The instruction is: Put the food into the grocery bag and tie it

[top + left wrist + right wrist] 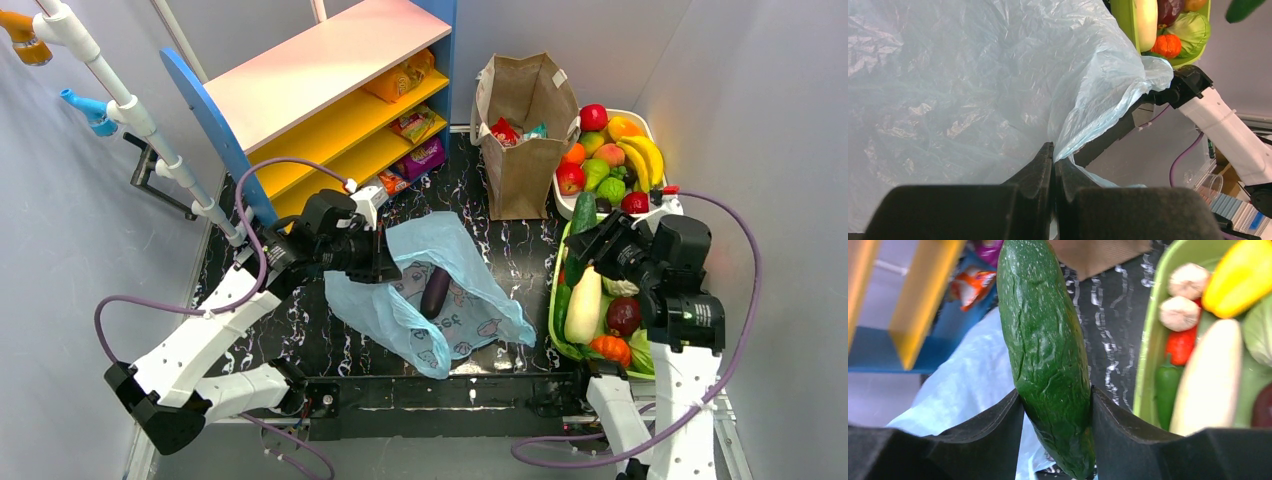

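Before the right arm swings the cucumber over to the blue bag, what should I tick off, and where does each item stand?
1. Right gripper shut on the cucumber, a finger on each side: ok.
2. Cucumber held outside the green bin, beside its rim: ok.
3. Left gripper pinching the grocery bag by its edge: ok.
4. Bag mouth open enough for a drop: ok. From above the bag is held up with its mouth gaping.
5. Eggplant inside the bag rather than on top of it: ok.
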{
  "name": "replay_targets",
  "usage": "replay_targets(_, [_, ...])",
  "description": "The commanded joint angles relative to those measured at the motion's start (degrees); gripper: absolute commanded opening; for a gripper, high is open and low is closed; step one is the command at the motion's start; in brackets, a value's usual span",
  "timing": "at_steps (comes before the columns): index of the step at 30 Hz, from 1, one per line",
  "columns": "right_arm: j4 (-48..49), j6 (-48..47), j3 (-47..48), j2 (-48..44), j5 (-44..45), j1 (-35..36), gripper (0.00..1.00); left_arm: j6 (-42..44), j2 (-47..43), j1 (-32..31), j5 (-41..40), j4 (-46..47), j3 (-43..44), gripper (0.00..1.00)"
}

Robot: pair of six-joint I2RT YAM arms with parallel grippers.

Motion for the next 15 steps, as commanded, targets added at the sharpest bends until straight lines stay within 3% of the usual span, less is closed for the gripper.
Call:
replay_targets(1, [-0.8,-0.1,7.5,-0.3,-9.8,0.2,0.03,-1.4,0.8,0.6,3.2,2.0,-0.8,0.0])
replay_targets(15, [-5.4,1.5,19.5,4.0,-18.6,4.9,0.01,-12.5,6.2,1.1,-4.1,7.6,3.1,0.0])
